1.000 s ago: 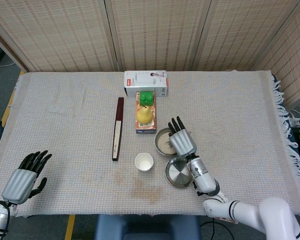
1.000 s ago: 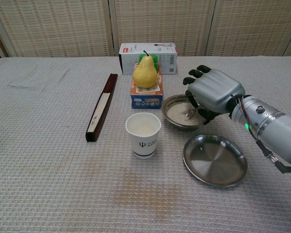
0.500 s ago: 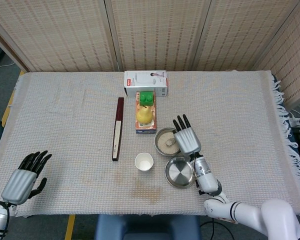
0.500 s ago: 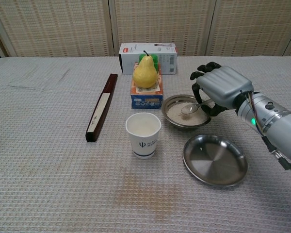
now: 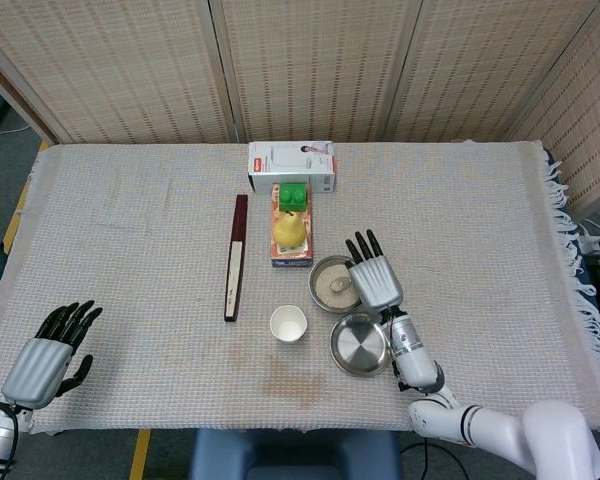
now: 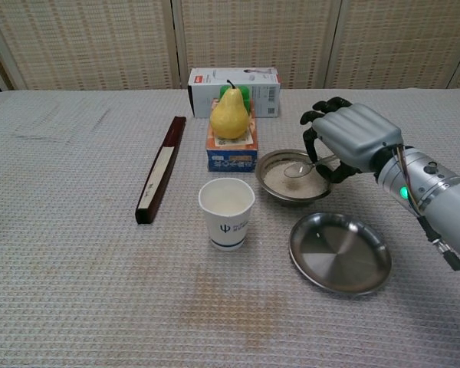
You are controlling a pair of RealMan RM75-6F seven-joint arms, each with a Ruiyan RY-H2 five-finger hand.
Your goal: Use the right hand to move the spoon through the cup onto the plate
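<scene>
Bright, even light is falling from overhead in both views, leaving only thin, soft shadows hugging the paper cup (image 6: 227, 213) and the steel plate (image 6: 340, 252). The plate is catching a pale sheen across its floor without harsh glare. Both views are staying sharp, though the table cloth (image 5: 130, 260) is bowing slightly near the head view's edges.
</scene>
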